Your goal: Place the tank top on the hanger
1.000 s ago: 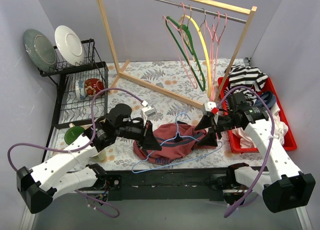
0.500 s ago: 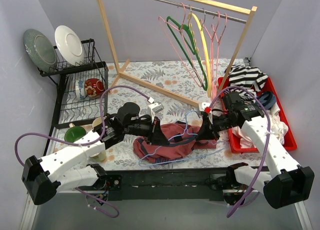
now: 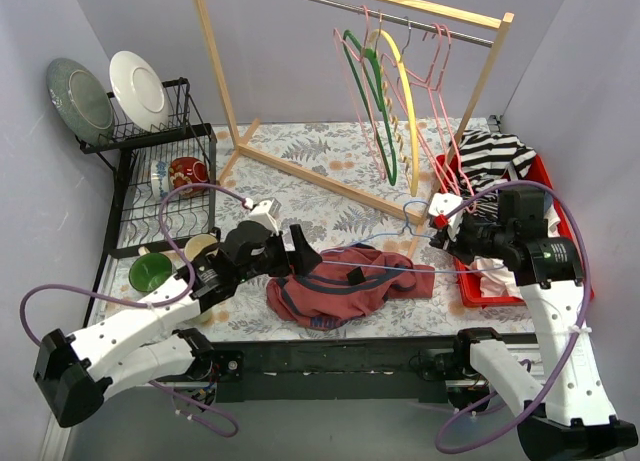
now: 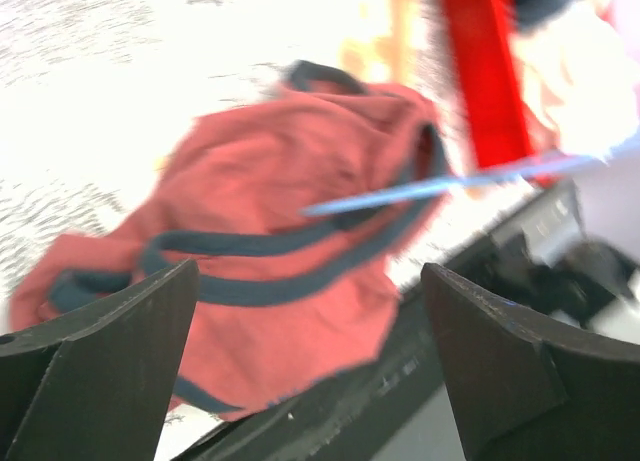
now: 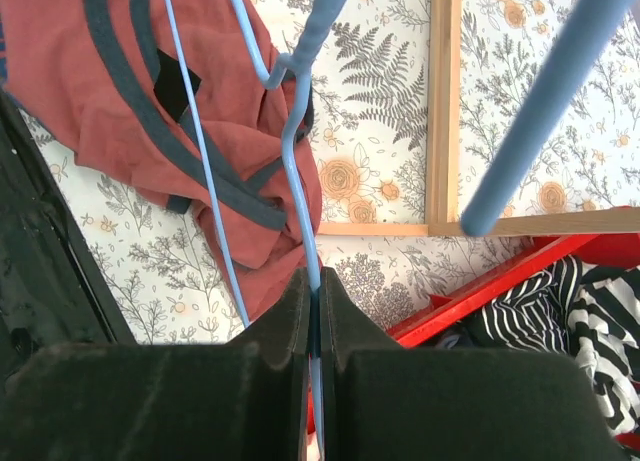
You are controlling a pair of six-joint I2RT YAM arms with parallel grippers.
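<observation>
The rust-red tank top (image 3: 335, 289) lies crumpled on the floral table near the front edge, its navy trim showing. The thin light-blue hanger (image 3: 390, 269) stretches across its top, hook (image 3: 408, 213) raised toward the right. My right gripper (image 3: 447, 239) is shut on the hanger wire (image 5: 290, 151), with the tank top (image 5: 150, 81) beyond it. My left gripper (image 3: 303, 259) stands open at the shirt's left edge, holding nothing. In the left wrist view its gripper (image 4: 310, 271) frames the blurred tank top (image 4: 270, 211) and the hanger wire (image 4: 450, 181).
A red bin (image 3: 468, 276) of clothes, including a striped garment (image 3: 495, 151), sits at the right. The wooden rack (image 3: 320, 176) behind carries pink, green and yellow hangers (image 3: 390, 91). A dish rack (image 3: 160, 181) and green cup (image 3: 150, 271) stand on the left.
My left gripper let go of the tank top, opened and drew back to the left. My right gripper shut on the hanger wire and pulled it up and to the right.
</observation>
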